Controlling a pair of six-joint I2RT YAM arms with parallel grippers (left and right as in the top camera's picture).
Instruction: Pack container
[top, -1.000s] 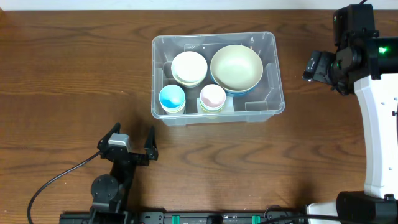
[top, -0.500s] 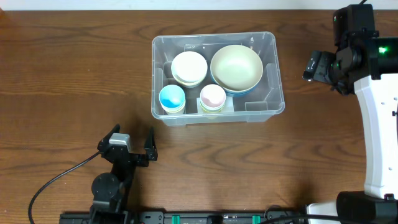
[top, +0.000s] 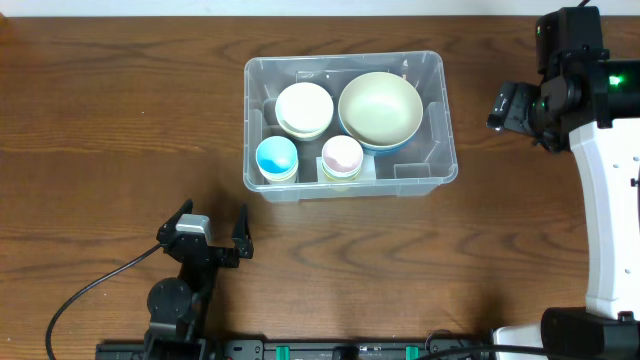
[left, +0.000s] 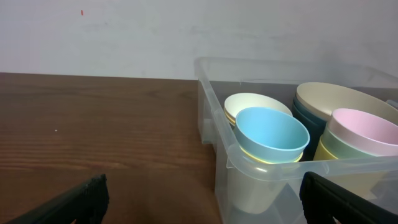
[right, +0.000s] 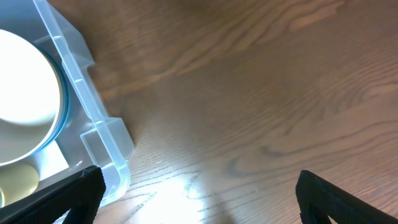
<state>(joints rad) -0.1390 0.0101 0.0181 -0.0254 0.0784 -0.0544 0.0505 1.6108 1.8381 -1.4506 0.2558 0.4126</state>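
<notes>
The container is a clear plastic bin at the table's middle. It holds a large cream bowl, a small cream bowl stack, a blue cup and a pink cup. My left gripper is open and empty near the front edge, below the bin's left corner. In the left wrist view the bin stands just ahead. My right gripper is open and empty above bare wood, right of the bin.
A black cable runs from the left gripper's wrist toward the front left. The right arm's white body stands along the right edge. Bare wood surrounds the bin.
</notes>
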